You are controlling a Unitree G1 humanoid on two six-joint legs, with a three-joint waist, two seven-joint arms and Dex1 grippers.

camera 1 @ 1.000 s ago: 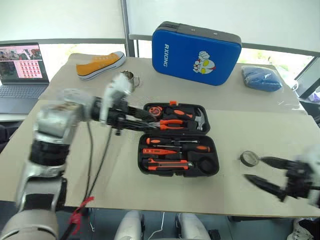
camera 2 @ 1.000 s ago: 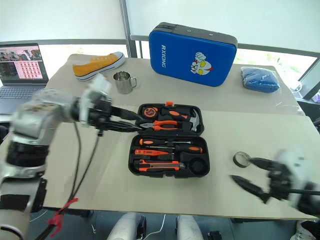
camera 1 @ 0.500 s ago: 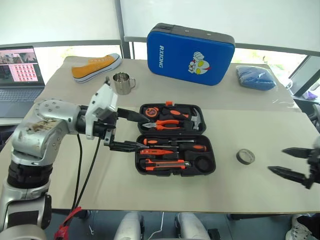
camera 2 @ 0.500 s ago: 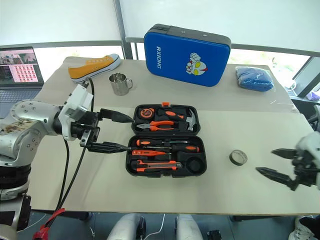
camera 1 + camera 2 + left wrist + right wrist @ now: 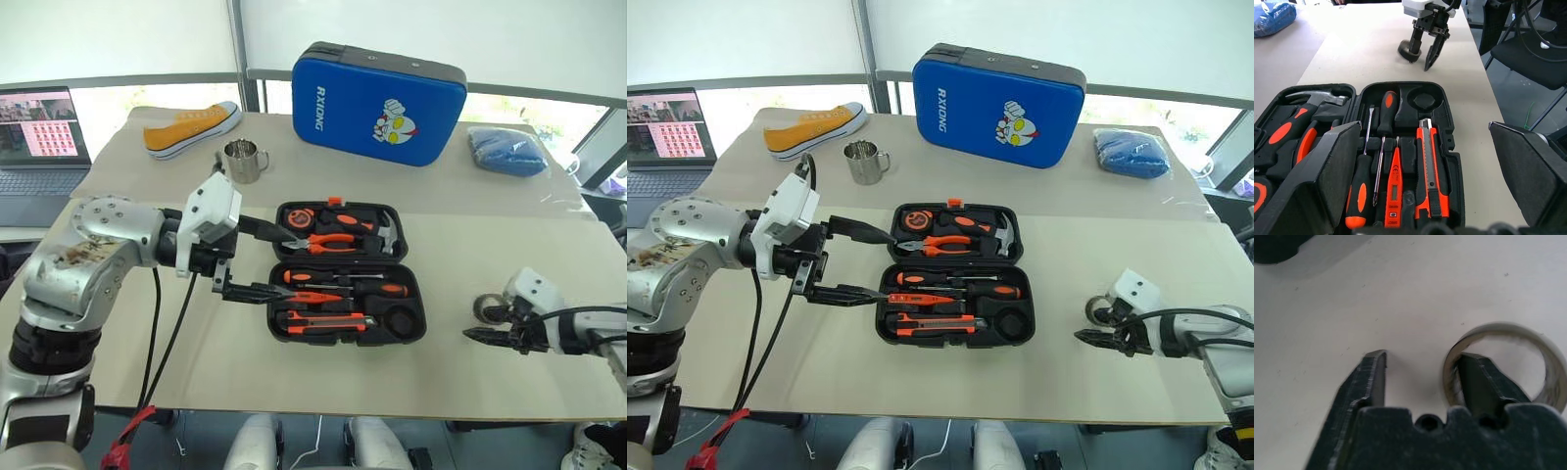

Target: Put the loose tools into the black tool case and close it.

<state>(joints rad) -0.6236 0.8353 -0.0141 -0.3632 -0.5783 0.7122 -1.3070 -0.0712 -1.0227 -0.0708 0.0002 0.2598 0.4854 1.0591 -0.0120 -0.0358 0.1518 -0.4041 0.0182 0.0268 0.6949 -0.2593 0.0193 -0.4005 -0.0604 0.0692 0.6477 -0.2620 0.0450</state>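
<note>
The black tool case [image 5: 423, 294] lies open mid-table. Two screwdrivers [image 5: 1387, 105], a slim orange tester [image 5: 1394, 191] and the utility knife [image 5: 1430, 171] lie in its front half, beside a bare round recess [image 5: 400, 320]. Pliers [image 5: 338, 240] and a hammer [image 5: 390, 235] sit in the rear half. My left gripper [image 5: 280, 265] hovers wide open over the case's left end, holding nothing. The grey tape roll [image 5: 487, 308] lies on the table right of the case. My right gripper [image 5: 1422, 357] is down at it, open: one finger stands inside the roll's [image 5: 1508, 330] hole, the other outside, with a gap to the wall.
A blue zip case [image 5: 377, 88] stands at the back, with a yellow shoe [image 5: 191, 127] and a metal mug [image 5: 240, 160] to its left. A blue bundle [image 5: 514, 152] lies back right. A laptop [image 5: 39, 137] sits far left. The table's front edge runs some way in front of my right gripper.
My right gripper came left and down to the tape roll, and its jaws narrowed around the roll's wall. The left gripper opened wider and barely moved.
</note>
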